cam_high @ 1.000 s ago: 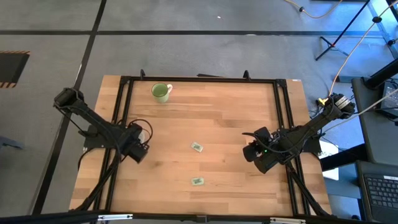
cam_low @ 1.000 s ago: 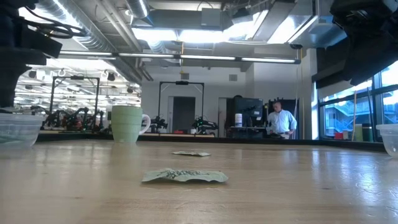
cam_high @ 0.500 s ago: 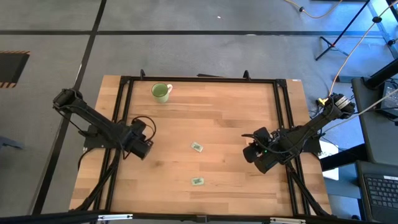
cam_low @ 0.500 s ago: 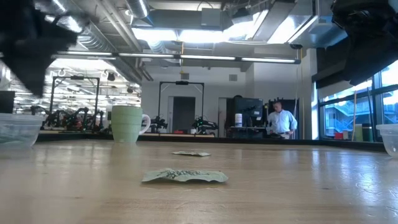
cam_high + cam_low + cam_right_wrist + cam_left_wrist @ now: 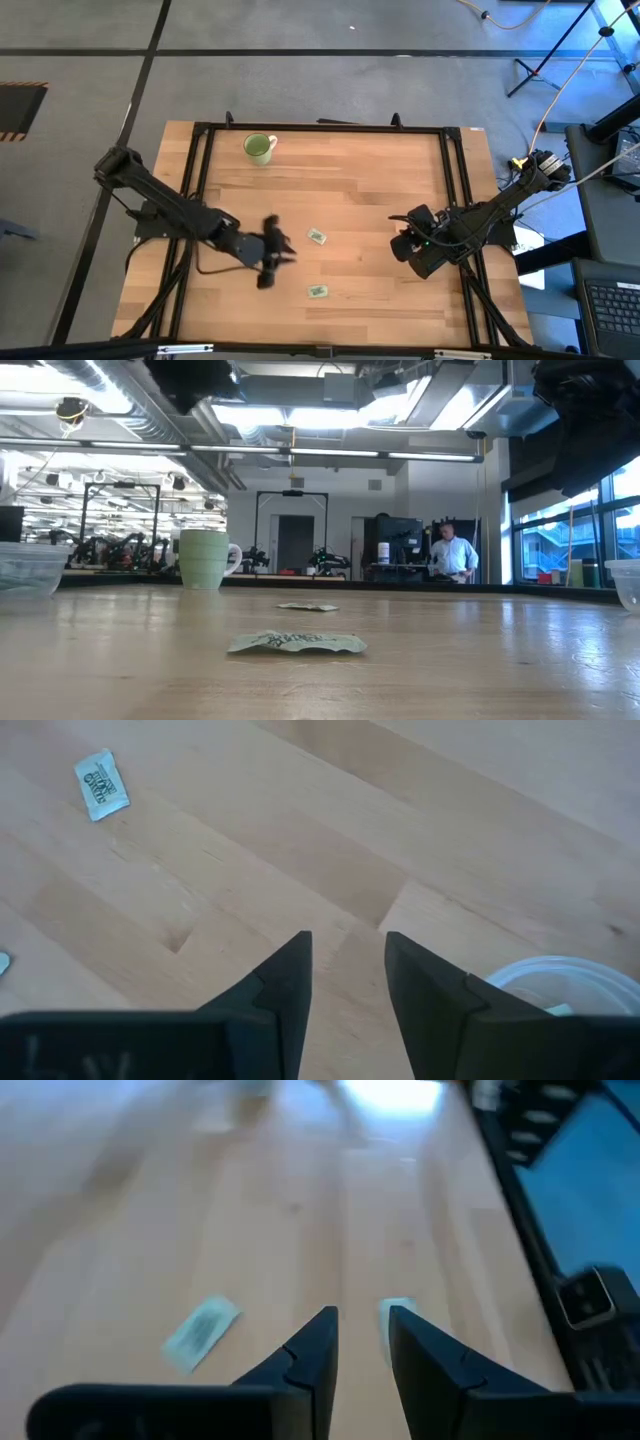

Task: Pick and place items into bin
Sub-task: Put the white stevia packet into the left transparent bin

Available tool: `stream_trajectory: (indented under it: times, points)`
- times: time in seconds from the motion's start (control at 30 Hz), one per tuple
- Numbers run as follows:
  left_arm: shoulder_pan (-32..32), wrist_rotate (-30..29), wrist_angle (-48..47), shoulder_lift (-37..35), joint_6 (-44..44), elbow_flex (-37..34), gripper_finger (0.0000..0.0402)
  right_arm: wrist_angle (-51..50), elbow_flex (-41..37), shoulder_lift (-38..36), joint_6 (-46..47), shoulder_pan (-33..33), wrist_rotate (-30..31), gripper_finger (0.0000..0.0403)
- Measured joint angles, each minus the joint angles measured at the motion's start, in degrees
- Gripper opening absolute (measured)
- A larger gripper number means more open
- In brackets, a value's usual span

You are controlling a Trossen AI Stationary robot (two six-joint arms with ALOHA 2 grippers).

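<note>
Wooden tabletop (image 5: 360, 180) — the left end effector (image 5: 272, 254), fingers narrowly parted and empty, has swung inward from the left-hand edge toward two packets (image 5: 317, 236) mid-table, probably starting a pick; the right end effector (image 5: 412, 246) waits, slightly parted, near its bin (image 5: 545, 985).

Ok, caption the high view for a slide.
Left gripper over the wooden table near two small light green flat packets; right gripper waits at the right edge.

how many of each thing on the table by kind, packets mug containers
packets: 2, one nearer the mug, one nearer the front edge
green mug: 1
clear containers: 2, at one side edge and the other
total: 5
</note>
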Motion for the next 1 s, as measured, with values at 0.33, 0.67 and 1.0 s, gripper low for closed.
stream_trajectory:
  times: [0.33,0.67,1.0]
  points:
    - [0.0,4.93,15.27,15.73,10.32,-0.02,0.0086,0.16,0.0,0.0,0.0,0.01,0.0,0.0132]
    - [-0.04,6.32,18.99,25.46,12.27,2.11,0.0086,0.18,0.0,0.0,0.02,0.01,0.02,0.0132]
    - [-0.96,9.49,19.45,32.3,19.09,5.97,0.0086,0.13,0.0,0.0,0.01,0.02,0.02,0.0132]
